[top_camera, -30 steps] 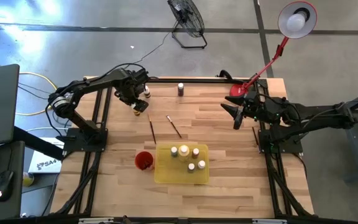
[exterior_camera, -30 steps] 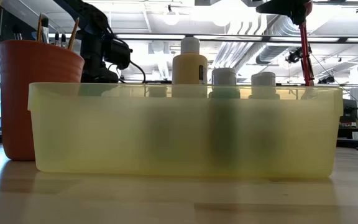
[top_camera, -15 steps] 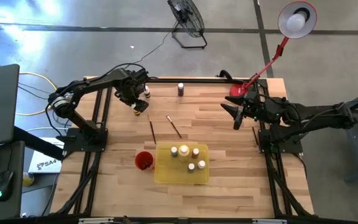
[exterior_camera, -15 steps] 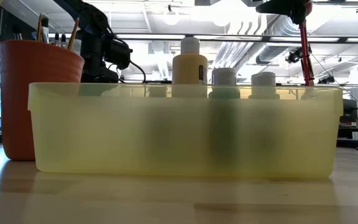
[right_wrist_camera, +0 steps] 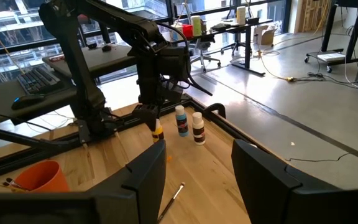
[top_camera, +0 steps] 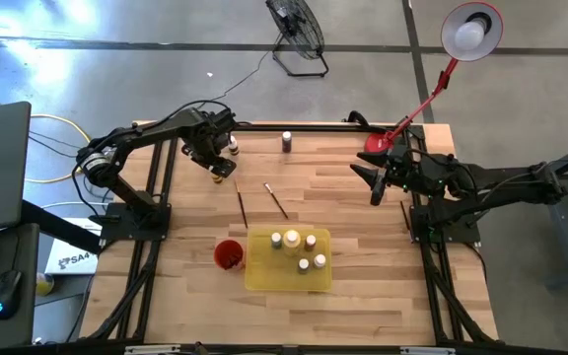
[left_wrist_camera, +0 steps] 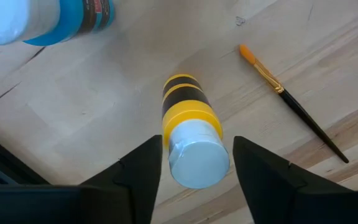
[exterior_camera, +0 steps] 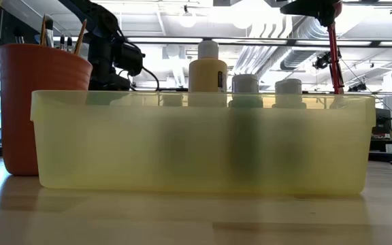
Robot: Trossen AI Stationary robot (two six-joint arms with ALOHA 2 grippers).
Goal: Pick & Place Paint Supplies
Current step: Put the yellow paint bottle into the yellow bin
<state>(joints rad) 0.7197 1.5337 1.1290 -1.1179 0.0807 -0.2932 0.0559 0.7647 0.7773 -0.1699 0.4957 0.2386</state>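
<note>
A yellow paint bottle (left_wrist_camera: 188,121) with a pale cap stands upright on the wood at the table's far left. My left gripper (left_wrist_camera: 197,142) points down over it, open. One finger stands on each side of the cap (left_wrist_camera: 197,163); the gaps are narrow. In the high view this gripper (top_camera: 219,166) is beside a blue bottle (left_wrist_camera: 55,18) and a brown one (right_wrist_camera: 197,127). A dark bottle (top_camera: 286,141) stands by the far edge. Two brushes (top_camera: 240,204) (top_camera: 276,200) lie mid-table. My right gripper (top_camera: 371,182) hovers open at the right, holding nothing.
A yellow tray (top_camera: 254,276) near the front centre holds several capped bottles, among them a larger yellowish one (exterior_camera: 207,68). A red cup (top_camera: 228,254) with brushes stands at its left. A red lamp clamp (top_camera: 378,141) sits at the far right corner. Bare wood lies between tray and far edge.
</note>
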